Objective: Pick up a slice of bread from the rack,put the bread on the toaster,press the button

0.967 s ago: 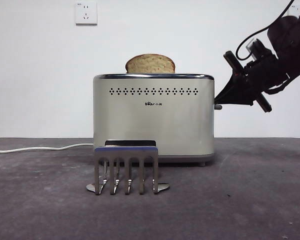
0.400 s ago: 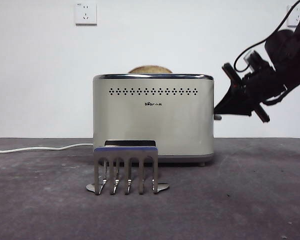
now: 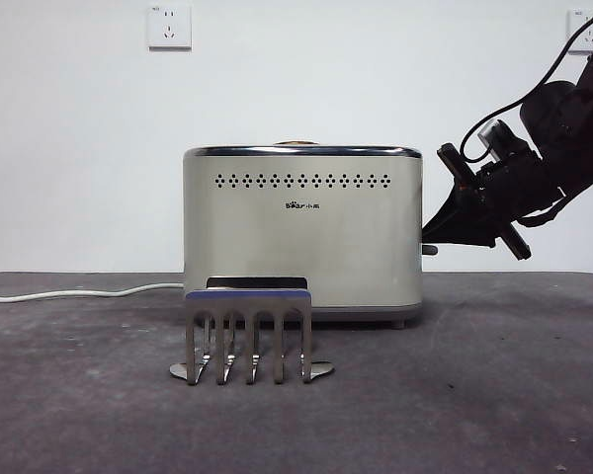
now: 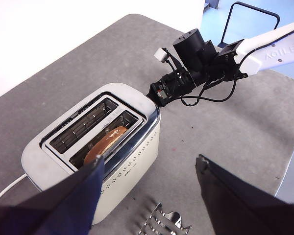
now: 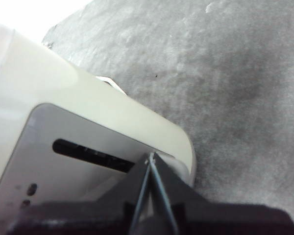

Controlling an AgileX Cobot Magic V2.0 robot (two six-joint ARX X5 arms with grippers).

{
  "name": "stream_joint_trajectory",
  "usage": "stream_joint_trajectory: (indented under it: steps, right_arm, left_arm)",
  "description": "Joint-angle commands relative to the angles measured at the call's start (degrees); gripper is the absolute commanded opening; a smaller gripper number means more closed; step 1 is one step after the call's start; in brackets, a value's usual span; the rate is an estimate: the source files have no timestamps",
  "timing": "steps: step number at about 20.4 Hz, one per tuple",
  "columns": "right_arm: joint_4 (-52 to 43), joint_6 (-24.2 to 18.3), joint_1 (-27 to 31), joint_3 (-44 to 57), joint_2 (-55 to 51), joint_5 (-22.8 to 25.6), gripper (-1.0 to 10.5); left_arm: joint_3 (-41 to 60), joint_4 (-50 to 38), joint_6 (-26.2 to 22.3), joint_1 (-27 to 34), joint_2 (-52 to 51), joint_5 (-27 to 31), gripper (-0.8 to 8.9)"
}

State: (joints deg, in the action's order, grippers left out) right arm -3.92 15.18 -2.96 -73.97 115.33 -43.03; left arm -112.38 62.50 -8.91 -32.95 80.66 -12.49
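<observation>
The right gripper (image 3: 437, 237) sits at the toaster's (image 3: 302, 229) narrow end, its tips against the button (image 3: 431, 250); the lever knob lies directly under and just ahead of those tips, low on the end face, with the lever's slot (image 5: 88, 152) running along that face up and away from the tips; in the right wrist view the two black jaws are pressed together into one point (image 5: 151, 157) laid on the toaster's end panel, holding nothing, pushing only; the knob itself is hidden beneath them there, so contact is a judgement from the front view, where tip and knob meet.

The slice of bread (image 4: 105, 145) is down inside the toaster slot nearer the left gripper, its long axis along the slot, only a sliver of crust (image 3: 296, 144) showing above the chrome rim from the front; this suggests the lever is near the bottom of its travel, and the coming move turns on whether it latches before the tips lift off.

The left gripper (image 4: 149, 169) hangs above the toaster and well apart from it, jaws spread wide and empty; the right arm is plainly the nearer to the button; the rack (image 3: 248, 331) stands bare in front of the toaster, below the left gripper.
</observation>
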Motion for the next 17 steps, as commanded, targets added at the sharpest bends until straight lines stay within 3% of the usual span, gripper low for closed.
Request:
stream_joint_trajectory:
  steps: [1, 12, 17]
  right_arm:
    - [2.9, -0.7, -0.2, 1.5, 2.9, 1.6, -0.1]
    - [2.7, -0.7, -0.1, 1.5, 2.6, 1.4, -0.1]
    - [1.2, -0.4, 0.5, 1.4, -2.6, 1.4, -0.1]
  left_arm:
    - [0.5, -0.3, 0.3, -0.1, 0.0, 0.0, 3.15]
    - [0.5, 0.2, 0.3, -0.1, 0.0, 0.0, 3.15]
    - [0.5, 1.3, 0.2, -0.1, 0.0, 0.3, 3.15]
